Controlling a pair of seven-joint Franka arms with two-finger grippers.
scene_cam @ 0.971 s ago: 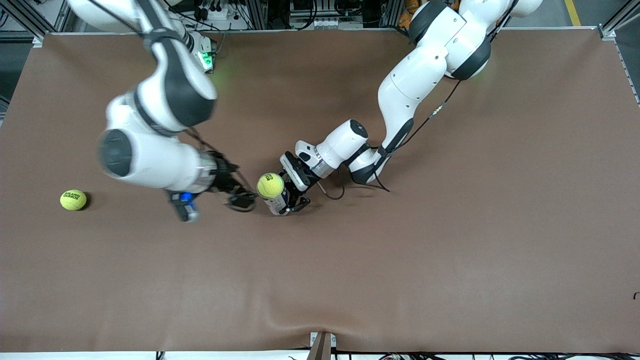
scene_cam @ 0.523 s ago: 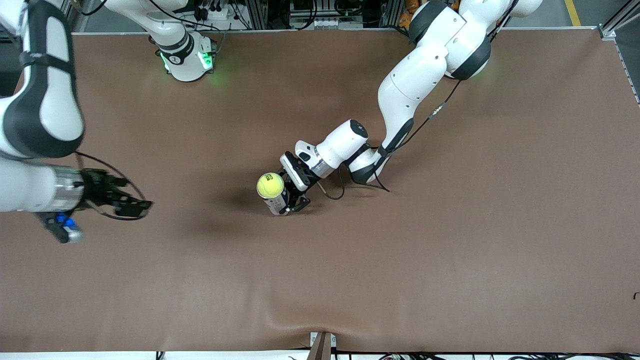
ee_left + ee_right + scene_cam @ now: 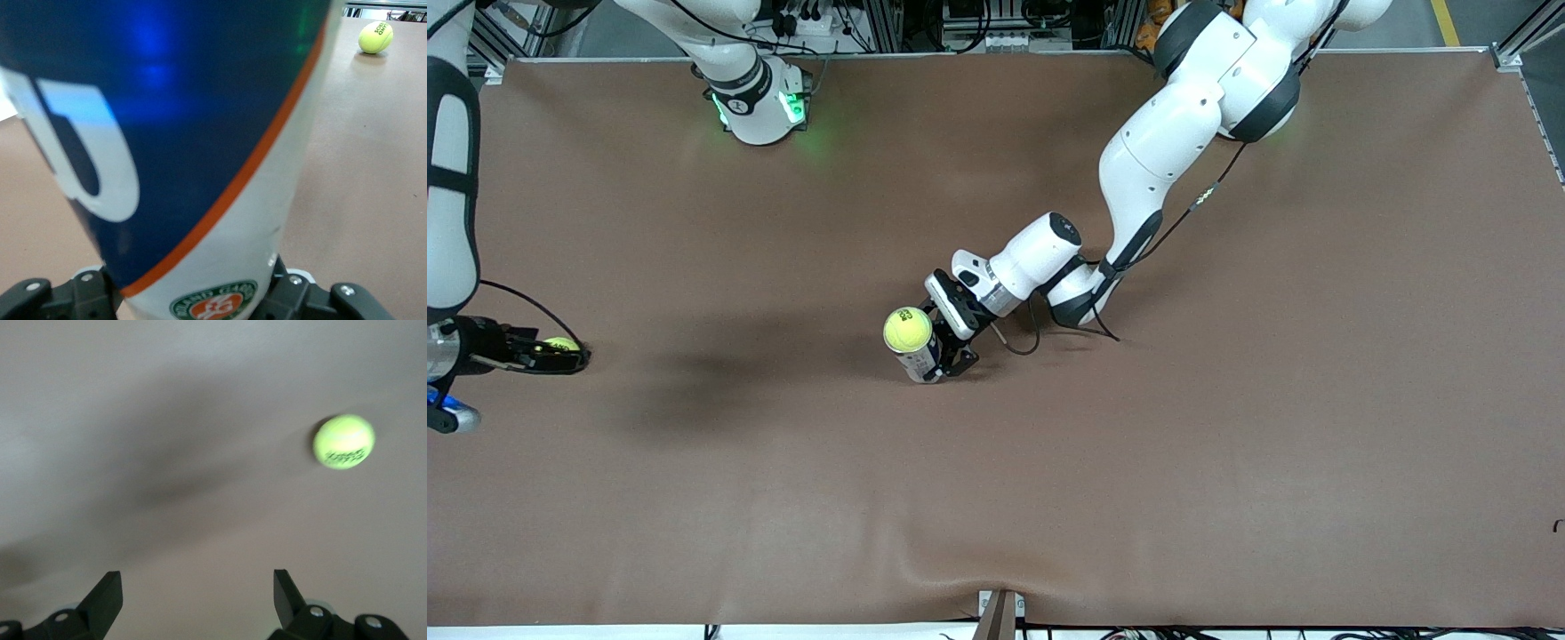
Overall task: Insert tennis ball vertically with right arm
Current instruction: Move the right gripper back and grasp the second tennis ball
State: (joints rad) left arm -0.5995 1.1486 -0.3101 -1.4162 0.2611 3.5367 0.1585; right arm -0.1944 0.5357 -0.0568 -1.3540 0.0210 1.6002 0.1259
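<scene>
A tennis ball (image 3: 562,343) lies on the table at the right arm's end, under the wide-open right gripper (image 3: 547,358). Mid-table, a can (image 3: 919,360) already topped by another ball (image 3: 908,329) is clamped in the left gripper (image 3: 951,342). A hurried grasp could roll the loose ball away.

A yellow-green felt tennis ball (image 3: 908,329) with dark lettering sits atop the mouth of an upright blue-and-white cylindrical ball can (image 3: 920,360) with an orange stripe, mid-counter. A second yellow-green tennis ball (image 3: 562,344) with dark print rests on the brown counter (image 3: 1227,444) toward the right arm's end, well apart from the can.
</scene>
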